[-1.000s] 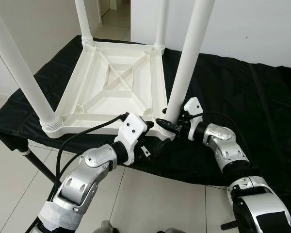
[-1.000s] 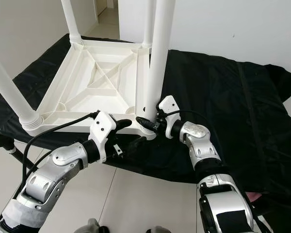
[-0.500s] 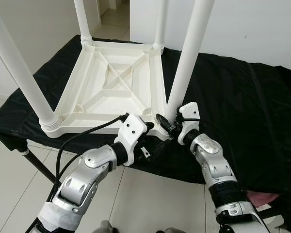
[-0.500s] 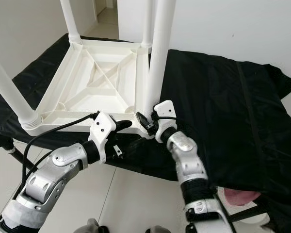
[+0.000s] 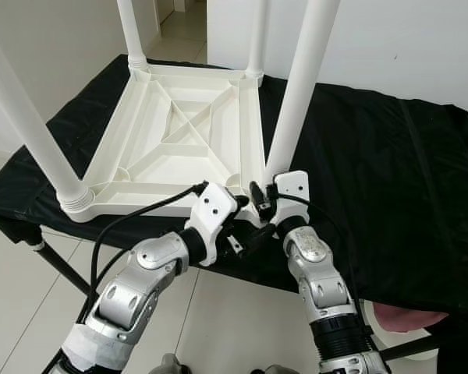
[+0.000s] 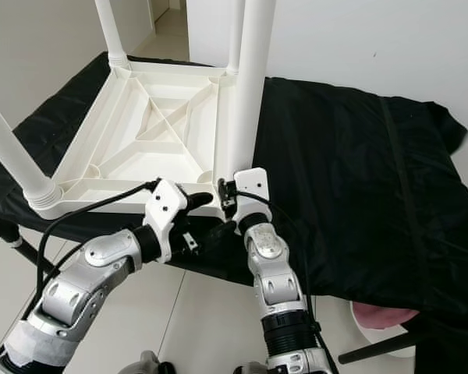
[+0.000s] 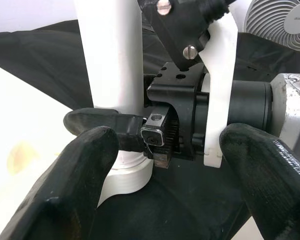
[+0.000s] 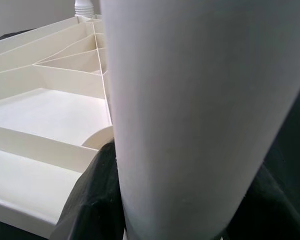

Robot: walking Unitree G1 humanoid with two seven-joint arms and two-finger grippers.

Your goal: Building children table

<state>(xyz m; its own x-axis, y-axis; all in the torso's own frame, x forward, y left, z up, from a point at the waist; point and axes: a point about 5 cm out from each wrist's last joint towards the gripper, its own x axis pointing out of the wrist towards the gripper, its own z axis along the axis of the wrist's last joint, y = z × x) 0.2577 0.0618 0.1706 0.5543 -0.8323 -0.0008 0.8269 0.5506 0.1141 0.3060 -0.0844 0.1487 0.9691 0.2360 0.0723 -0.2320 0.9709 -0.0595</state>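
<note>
Upturned white table top on black cloth, four legs standing in sockets; right gripper clamped round near-right leg at its base, probably final seating; left gripper open, empty alongside.

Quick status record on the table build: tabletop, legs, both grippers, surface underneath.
tabletop: white, upside down, ribbed underside up
legs: four upright in the corner sockets
near-right leg: the one being worked on
right gripper: fingers around that leg's base
left gripper: open, just in front of the same corner, holding nothing
surface: black cloth over a stand
</note>
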